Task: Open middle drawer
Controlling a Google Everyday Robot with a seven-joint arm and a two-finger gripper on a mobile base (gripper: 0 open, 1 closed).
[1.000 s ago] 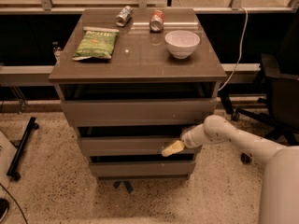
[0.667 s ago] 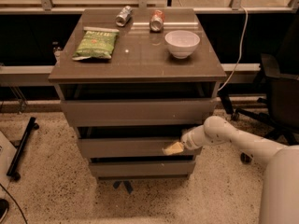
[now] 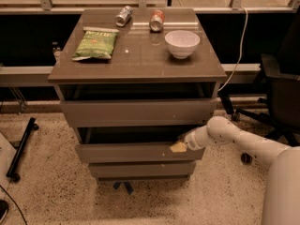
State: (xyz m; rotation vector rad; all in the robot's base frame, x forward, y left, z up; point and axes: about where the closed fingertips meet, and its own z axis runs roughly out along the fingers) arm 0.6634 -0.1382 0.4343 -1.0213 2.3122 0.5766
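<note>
Although the middle drawer (image 3: 131, 152) is seen drawn a little way out, with a dark gap showing above its front panel, the task is judged to be only begun. The drawer lies below the front edge of the bench (image 3: 140, 64), between the top drawer (image 3: 136, 112) and the bottom drawer (image 3: 140, 169), and its front appears to stand slightly forward of the bottom one.

The gripper (image 3: 179, 147) is placed at the upper rim of that front panel, towards its right end, beneath the front right corner of the bench. Its pale tip is seen at the rim, but whether it is hooked over the rim or merely pressed against it cannot be told, and the gripper is about half open.

Most of the drawer's travel is judged to be undone, so a further pull straight out from the bench's front edge would be needed. A white bowl (image 3: 182, 43) and a green bag (image 3: 96, 45) are seen on the bench top.
</note>
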